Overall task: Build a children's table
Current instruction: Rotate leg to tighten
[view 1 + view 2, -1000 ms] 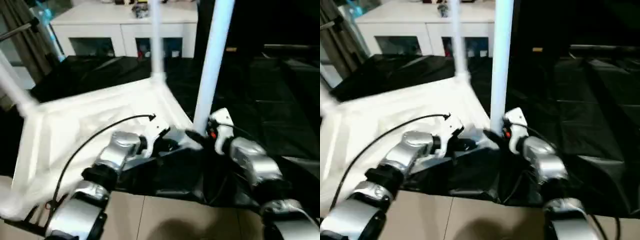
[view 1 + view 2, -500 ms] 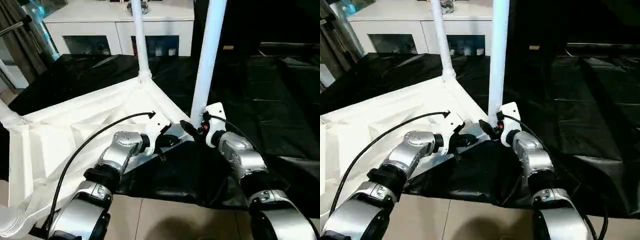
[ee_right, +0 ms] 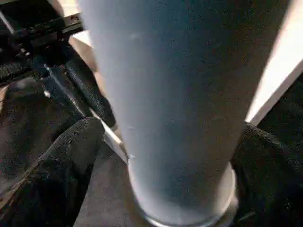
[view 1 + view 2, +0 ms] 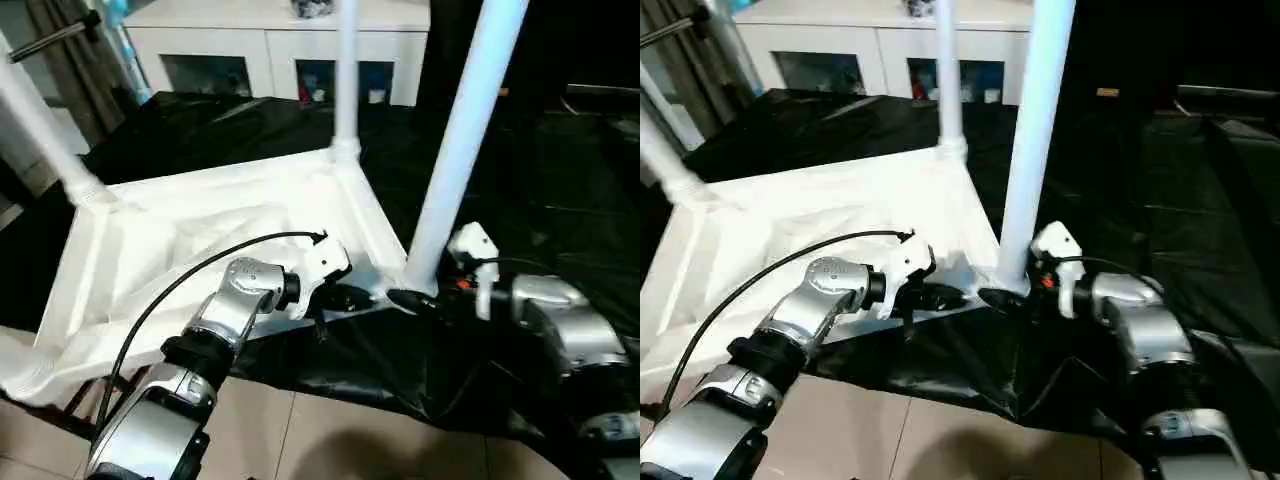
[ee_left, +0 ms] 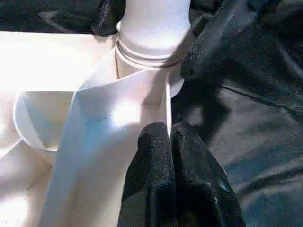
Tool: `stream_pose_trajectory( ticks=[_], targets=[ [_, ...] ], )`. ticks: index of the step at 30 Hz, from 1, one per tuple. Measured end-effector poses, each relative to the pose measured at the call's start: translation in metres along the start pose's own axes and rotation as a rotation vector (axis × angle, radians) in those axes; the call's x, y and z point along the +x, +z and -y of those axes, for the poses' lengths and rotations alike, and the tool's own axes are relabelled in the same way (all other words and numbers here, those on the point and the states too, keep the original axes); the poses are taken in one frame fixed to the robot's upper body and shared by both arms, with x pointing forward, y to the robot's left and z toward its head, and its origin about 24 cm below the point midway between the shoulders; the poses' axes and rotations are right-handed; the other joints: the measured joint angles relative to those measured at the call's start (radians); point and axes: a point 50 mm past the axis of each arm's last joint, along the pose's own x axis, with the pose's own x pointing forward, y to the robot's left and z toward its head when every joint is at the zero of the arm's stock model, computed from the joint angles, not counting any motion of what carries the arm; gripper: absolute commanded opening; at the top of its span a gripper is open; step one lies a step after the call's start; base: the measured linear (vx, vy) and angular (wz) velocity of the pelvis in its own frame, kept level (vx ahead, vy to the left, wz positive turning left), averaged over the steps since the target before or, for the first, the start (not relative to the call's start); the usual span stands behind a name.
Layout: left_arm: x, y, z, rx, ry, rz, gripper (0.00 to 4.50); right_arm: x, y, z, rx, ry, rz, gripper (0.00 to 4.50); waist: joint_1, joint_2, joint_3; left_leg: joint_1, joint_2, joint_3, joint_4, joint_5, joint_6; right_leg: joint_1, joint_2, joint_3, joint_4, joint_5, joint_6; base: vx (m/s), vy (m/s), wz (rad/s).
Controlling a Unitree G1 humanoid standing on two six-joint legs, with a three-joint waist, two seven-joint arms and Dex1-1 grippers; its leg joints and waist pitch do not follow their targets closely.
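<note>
The children's table lies upside down: its white ribbed tabletop rests on a black sheet, and white legs stand up from its corner sockets. At the near right corner another leg stands in its socket. My right gripper is open around this leg's base, with a black finger on each side and a gap between the left finger and the tube. My left gripper is shut on the tabletop's thin edge wall, just beside that same corner socket.
The black sheet covers the floor under and to the right of the table. A white cabinet with glass-fronted compartments stands behind. Tan floor tiles show at the front, and a curtain and a stand at the far left.
My right gripper's fingers have spread apart from the near right leg. The left gripper keeps its hold on the edge. The head camera has shifted.
</note>
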Motion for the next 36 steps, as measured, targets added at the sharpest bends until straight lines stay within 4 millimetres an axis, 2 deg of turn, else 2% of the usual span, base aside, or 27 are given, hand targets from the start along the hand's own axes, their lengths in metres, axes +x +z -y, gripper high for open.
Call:
stream_pose_trajectory(
  ticks=[9, 13, 15, 19, 20, 23, 25, 28, 32, 36],
  targets=[
    [-0.006, -0.003, 0.006, 0.01, -0.097, -0.005, 0.0, -0.003, 0.002, -0.004, -0.039, 0.08, -0.048, 4.44, 0.018, 0.0, 0.001, 0.001, 0.001, 0.0, 0.003, 0.0, 0.0, -0.002, 0.0, 0.001, 0.006, 0.0, 0.0, 0.0, 0.0, 0.0],
    [-0.007, -0.004, 0.007, 0.008, -0.101, -0.007, 0.0, -0.001, 0.002, -0.004, -0.031, 0.086, -0.046, 4.3, 0.018, 0.0, 0.001, 0.001, 0.001, 0.001, 0.004, 0.0, 0.0, -0.002, 0.0, 0.002, 0.007, 0.0, 0.0, 0.0, 0.0, 0.0],
    [-0.007, -0.004, 0.007, 0.01, -0.101, -0.008, 0.0, 0.0, 0.002, -0.004, -0.032, 0.091, -0.048, 4.02, 0.018, 0.0, 0.001, 0.001, 0.001, 0.001, 0.004, 0.0, 0.0, -0.002, 0.0, 0.002, 0.007, 0.0, 0.0, 0.0, 0.0, 0.0],
    [-0.008, -0.005, 0.007, 0.008, -0.103, -0.01, 0.0, 0.001, 0.003, -0.005, -0.018, 0.123, -0.049, 3.82, 0.019, -0.001, 0.001, 0.001, 0.001, 0.001, 0.004, 0.0, 0.0, -0.002, 0.0, 0.002, 0.007, 0.0, 0.0, 0.0, 0.0, 0.0],
    [-0.009, -0.005, 0.007, 0.008, -0.104, -0.011, 0.0, 0.001, 0.003, -0.004, -0.017, 0.128, -0.051, 3.58, 0.019, -0.001, 0.001, 0.001, 0.001, 0.001, 0.004, 0.0, 0.0, -0.002, 0.0, 0.002, 0.007, 0.0, 0.0, 0.0, 0.0, 0.0],
    [-0.01, -0.005, 0.007, 0.008, -0.105, -0.013, 0.0, 0.002, 0.002, -0.006, -0.012, 0.15, -0.057, 3.45, 0.019, -0.001, 0.001, 0.001, 0.001, 0.001, 0.004, 0.0, 0.0, -0.002, 0.0, 0.002, 0.008, 0.0, 0.0, 0.0, 0.0, 0.0],
    [-0.01, -0.005, 0.007, 0.003, -0.104, -0.015, 0.0, 0.003, 0.002, -0.007, -0.008, 0.157, -0.06, 3.12, 0.019, -0.001, 0.001, 0.001, 0.001, 0.001, 0.005, 0.0, 0.0, -0.002, 0.0, 0.002, 0.008, 0.0, 0.0, 0.0, 0.0, 0.0],
    [-0.01, -0.006, 0.006, -0.007, -0.098, -0.016, 0.0, 0.005, -0.001, -0.009, 0.009, 0.166, -0.053, 3.0, 0.019, -0.001, 0.001, 0.001, 0.001, 0.001, 0.005, 0.0, 0.0, -0.001, 0.0, 0.002, 0.009, 0.0, 0.0, 0.0, 0.0, 0.0],
    [-0.007, -0.006, 0.005, -0.033, -0.062, -0.018, 0.0, 0.011, -0.005, -0.011, 0.04, 0.12, -0.016, 2.67, 0.018, -0.001, 0.001, 0.004, 0.001, 0.001, 0.006, 0.0, 0.0, 0.001, 0.0, 0.003, 0.01, 0.0, 0.0, 0.0, 0.0, 0.0],
    [-0.005, -0.008, 0.002, -0.061, 0.007, -0.017, 0.0, 0.02, -0.008, -0.009, 0.073, -0.003, 0.024, 2.57, 0.004, -0.002, 0.001, 0.005, 0.0, 0.001, 0.005, 0.0, -0.002, 0.005, 0.0, 0.004, 0.009, 0.001, -0.001, 0.0, 0.0, 0.0]
  ],
)
